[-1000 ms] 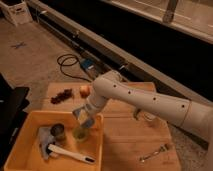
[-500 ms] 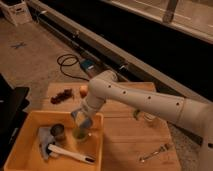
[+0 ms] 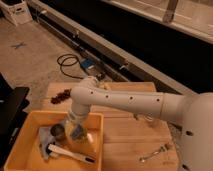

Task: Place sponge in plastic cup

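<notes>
My white arm reaches from the right down into the yellow bin. The gripper hangs at the bin's middle, shut on the blue sponge, of which only a small patch shows at the fingertips. The pale translucent plastic cup stands in the bin right under the gripper. The sponge is at the cup's mouth, and I cannot tell how deep it sits. The arm hides the cup's far rim.
In the bin, a dark metal tin stands just left of the cup, with a grey cloth and a white-handled tool. On the wooden table lie a dark brown cluster and a fork. A cable lies on the floor.
The gripper with the sponge has shifted a little at the cup's mouth. The view has not shifted.
</notes>
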